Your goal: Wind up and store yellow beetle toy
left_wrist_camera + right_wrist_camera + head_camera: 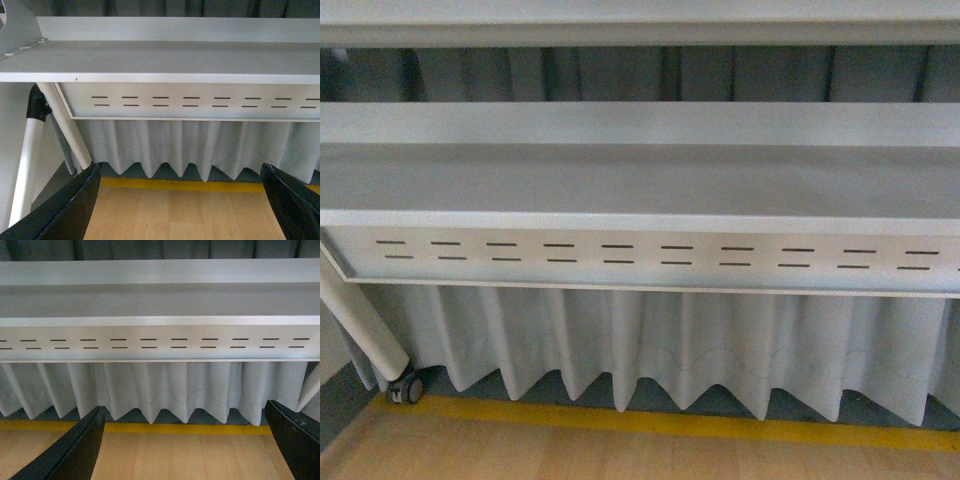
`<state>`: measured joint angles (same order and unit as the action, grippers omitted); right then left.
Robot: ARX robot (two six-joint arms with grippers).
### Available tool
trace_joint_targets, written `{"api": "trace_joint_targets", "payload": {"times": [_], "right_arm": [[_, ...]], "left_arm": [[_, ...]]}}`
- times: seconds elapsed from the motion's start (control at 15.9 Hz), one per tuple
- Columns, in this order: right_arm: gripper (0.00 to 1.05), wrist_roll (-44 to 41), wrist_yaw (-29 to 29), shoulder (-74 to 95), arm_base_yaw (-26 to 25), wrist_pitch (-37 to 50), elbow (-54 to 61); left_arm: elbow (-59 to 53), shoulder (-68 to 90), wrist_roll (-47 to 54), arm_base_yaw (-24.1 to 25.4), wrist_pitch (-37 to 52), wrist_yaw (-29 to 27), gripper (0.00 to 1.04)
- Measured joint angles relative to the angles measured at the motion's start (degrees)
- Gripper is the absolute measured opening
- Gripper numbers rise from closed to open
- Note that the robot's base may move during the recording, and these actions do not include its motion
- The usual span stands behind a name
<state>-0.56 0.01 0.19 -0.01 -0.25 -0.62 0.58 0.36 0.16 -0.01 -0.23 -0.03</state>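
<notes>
The left gripper [180, 172] and right gripper [185, 407] are both spread wide, holding nothing, above the wood floor [620, 455], facing a grey table [640, 180] with a pleated curtain [650, 340] beneath; where the beetle toy is cannot be told

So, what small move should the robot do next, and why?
Probably raise both arms a little, to see more of the table top. The yellow beetle toy shows in no view. The left end effector and the right end effector hang open and empty, facing the slotted panel under the table, above the wooden floor.
</notes>
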Motion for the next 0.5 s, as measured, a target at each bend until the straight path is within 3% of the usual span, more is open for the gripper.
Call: {"api": "trace_joint_targets", "payload": {"times": [0.5], "right_arm": [[0.98,0.00,0.00,0.00,0.00,-0.02,0.00]], "left_arm": [[0.00,0.00,0.00,0.00,0.00,0.00,0.98]]}}
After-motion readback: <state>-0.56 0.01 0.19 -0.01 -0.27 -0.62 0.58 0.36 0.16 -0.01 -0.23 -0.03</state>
